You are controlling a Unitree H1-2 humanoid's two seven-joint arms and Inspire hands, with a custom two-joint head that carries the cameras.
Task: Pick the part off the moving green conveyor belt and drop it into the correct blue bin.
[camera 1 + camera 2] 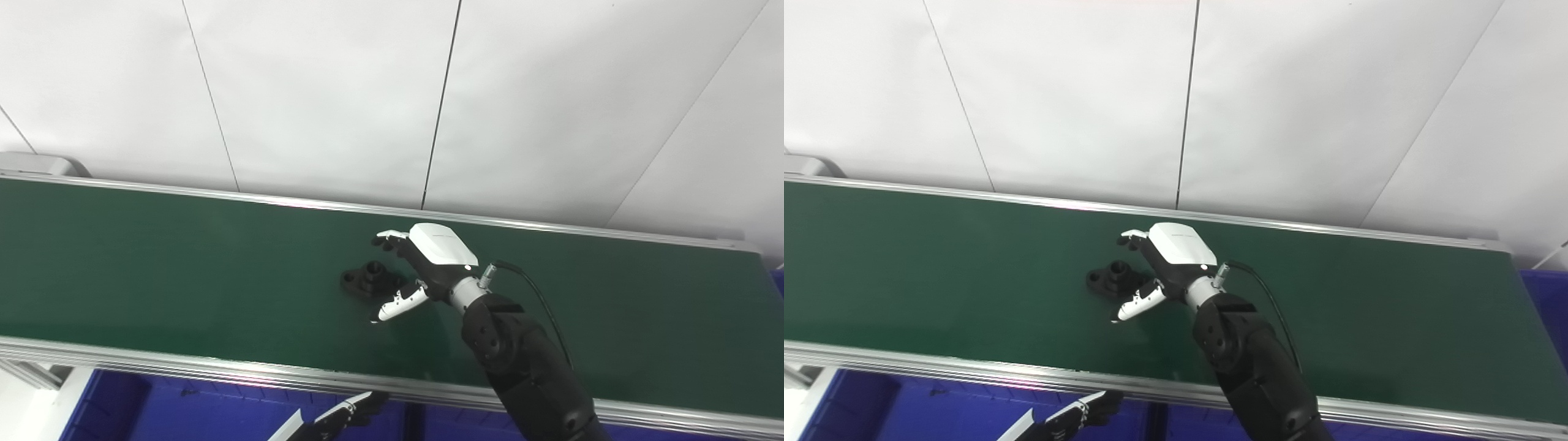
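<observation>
Just left of the open right robot hand (pixel 422 266) lies the part (pixel 367 278).

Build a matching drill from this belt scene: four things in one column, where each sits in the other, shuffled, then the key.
Things:
1. black part
2. right hand
3. left hand
4. blue bin

Places:
A. below the belt's near rail, at the picture's bottom edge
B. under the near edge of the conveyor
C. lying on the green belt
D. over the belt, fingers spread around the part

Pairs: 1-C, 2-D, 3-A, 4-B

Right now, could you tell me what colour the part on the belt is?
The part is black, clearest in the left eye view.
</observation>
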